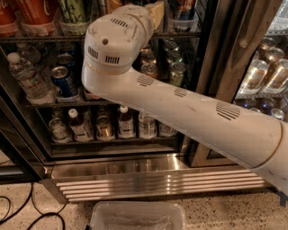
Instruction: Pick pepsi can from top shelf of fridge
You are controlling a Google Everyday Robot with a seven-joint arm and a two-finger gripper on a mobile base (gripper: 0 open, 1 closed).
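The fridge (211,67) fills the view, with its ribbed steel base (148,182) below. The top shelf (40,37) runs along the upper edge and carries clear plastic holders. A dark blue can with some red, likely the pepsi can (181,8), stands in a holder right of my arm, cut off by the frame top. My white arm (189,112) crosses the view, its round joint (114,40) in front of the shelf. My gripper (156,10) reaches up behind that joint; only a tan part shows at the top edge.
Red Coca-Cola cans (36,11) and a green-and-white can (74,11) stand on the top shelf at left. Below are a water bottle (26,76), a tilted blue can (64,81) and small bottles (126,123). A clear bin (137,215) and cables (18,211) lie on the floor.
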